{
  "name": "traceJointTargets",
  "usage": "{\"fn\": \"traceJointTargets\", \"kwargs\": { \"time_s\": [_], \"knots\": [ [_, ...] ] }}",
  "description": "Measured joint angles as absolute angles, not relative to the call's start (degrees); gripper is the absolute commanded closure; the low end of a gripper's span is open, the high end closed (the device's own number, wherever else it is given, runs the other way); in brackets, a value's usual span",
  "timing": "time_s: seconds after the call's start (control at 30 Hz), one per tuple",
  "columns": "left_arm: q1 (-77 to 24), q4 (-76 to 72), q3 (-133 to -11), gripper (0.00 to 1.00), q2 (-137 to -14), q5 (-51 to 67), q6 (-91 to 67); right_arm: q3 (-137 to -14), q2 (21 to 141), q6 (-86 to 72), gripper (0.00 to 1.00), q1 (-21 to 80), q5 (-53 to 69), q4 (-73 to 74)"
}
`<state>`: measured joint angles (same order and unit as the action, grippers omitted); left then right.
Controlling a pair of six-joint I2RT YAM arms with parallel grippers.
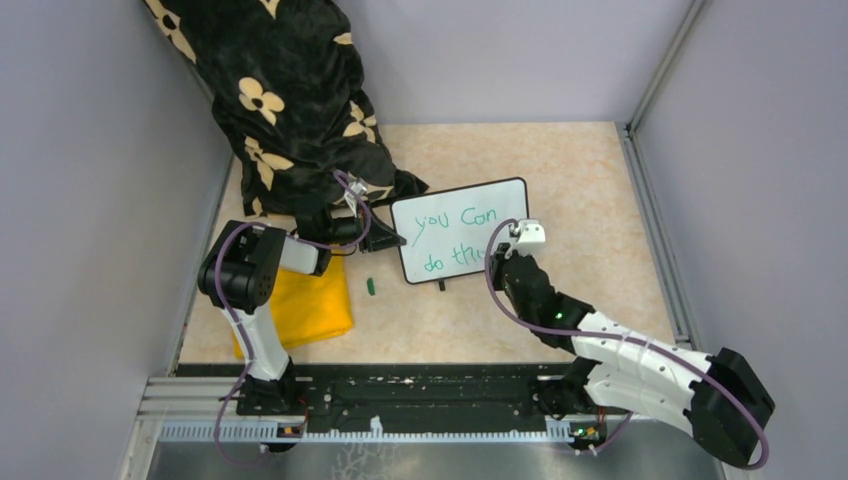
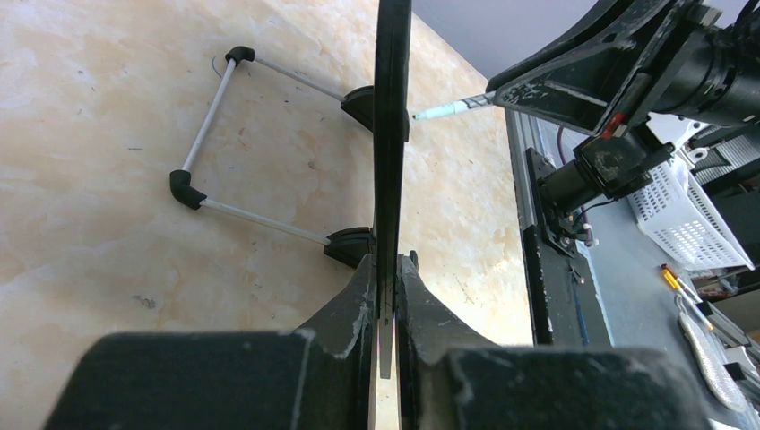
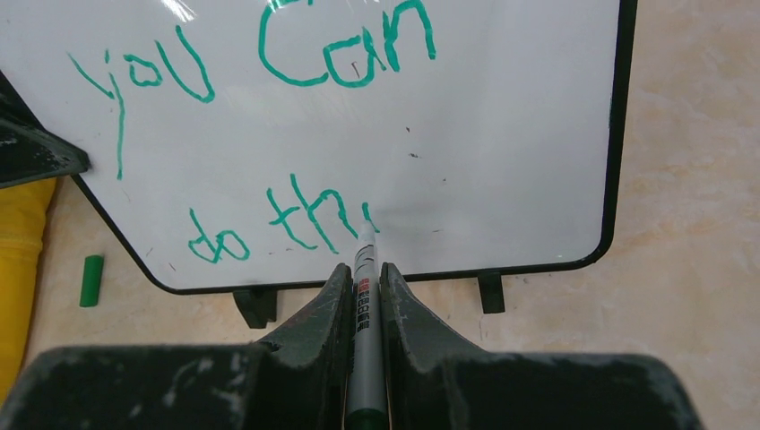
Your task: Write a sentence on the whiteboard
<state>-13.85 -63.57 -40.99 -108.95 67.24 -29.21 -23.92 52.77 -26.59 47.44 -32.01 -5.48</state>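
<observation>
The whiteboard [image 1: 462, 228] stands on the tan table on its black feet, with green text [image 3: 269, 63] reading "you Can" above "do th" and a short stroke. My left gripper [image 1: 385, 238] is shut on the board's left edge; in the left wrist view the whiteboard [image 2: 392, 134] appears edge-on between the left gripper's [image 2: 386, 269] fingers. My right gripper [image 3: 363, 273] is shut on a grey marker [image 3: 362, 296], whose tip touches the whiteboard [image 3: 502, 152] at the end of the lower line. Seen from above, the right gripper [image 1: 510, 255] is at the board's lower right.
A green marker cap [image 1: 370, 286] lies on the table left of the board; the cap [image 3: 90, 279] also appears in the right wrist view. A yellow folded cloth [image 1: 305, 305] lies under the left arm. A black flowered fabric [image 1: 290, 100] hangs at the back left. Grey walls enclose the table.
</observation>
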Motion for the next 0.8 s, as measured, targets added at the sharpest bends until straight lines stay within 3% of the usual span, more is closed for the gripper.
{"fn": "traceJointTargets", "kwargs": {
  "time_s": [0.8],
  "knots": [
    [-13.85, -62.98, -41.23, 1.0, -108.95, 67.48, -28.82, -26.06, 54.83, -25.04, 1.0, 47.44, -33.34, -9.32]
  ]
}}
